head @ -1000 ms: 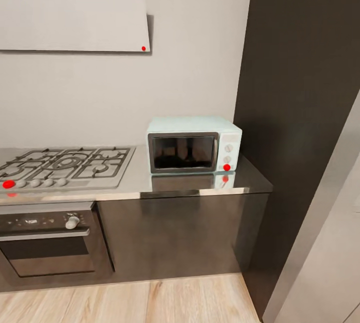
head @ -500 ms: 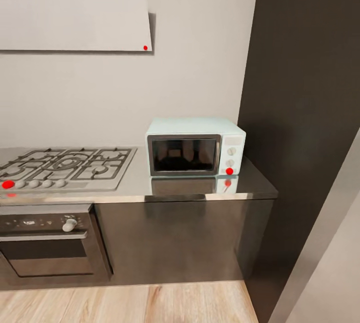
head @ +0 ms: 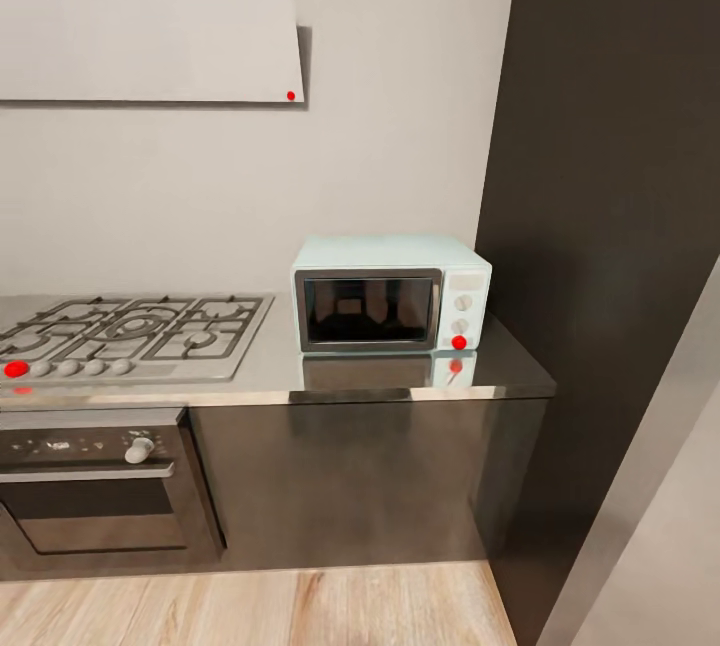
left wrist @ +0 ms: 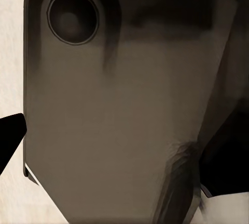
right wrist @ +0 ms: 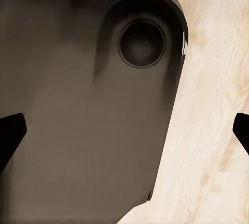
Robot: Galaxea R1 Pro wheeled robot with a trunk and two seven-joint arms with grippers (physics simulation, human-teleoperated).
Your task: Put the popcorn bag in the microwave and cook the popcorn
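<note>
**A:** Nearest in, both arms are hanging low. The right gripper is looking down past the robot's dark base at the pale wood floor, its two finger tips wide apart at the frame edges, nothing between them.

**B:** And the left gripper?

**A:** It is pointing down at the base too. One dark finger tip is showing at one edge and a dark mass at the other, so I can't tell how its jaws stand. I'd judge the arms are tucked for travel.

**B:** Further out?

**A:** The glossy grey countertop is running left to right, a gas hob on its left part with an oven beneath. Behind, at the right end beside a tall dark cabinet, the microwave is sitting long side along the wall, door shut and facing the robot, knobs and a red dot on its right.

**B:** The popcorn bag?

**A:** Not on this stretch; finding it looks like the next job.
</note>
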